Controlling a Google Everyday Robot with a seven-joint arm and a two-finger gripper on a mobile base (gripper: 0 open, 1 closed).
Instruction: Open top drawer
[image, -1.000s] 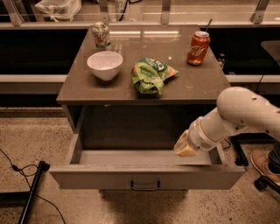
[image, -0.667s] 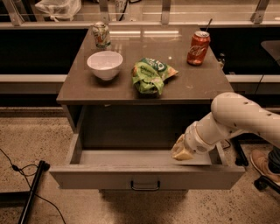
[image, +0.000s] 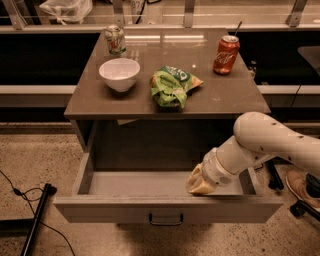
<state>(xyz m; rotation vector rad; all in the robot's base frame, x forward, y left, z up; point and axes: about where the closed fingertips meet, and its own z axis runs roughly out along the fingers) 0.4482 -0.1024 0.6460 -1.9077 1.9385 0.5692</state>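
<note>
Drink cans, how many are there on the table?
2. A silver-green soda can stands back left, behind the white bowl; a red cola can stands back right. None seems hidden. The tool sits inside the open top drawer, right side.

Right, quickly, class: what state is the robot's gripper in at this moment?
Gripper: open or closed cannot be told; it sits inside the pulled-out top drawer, near its right front corner.
</note>
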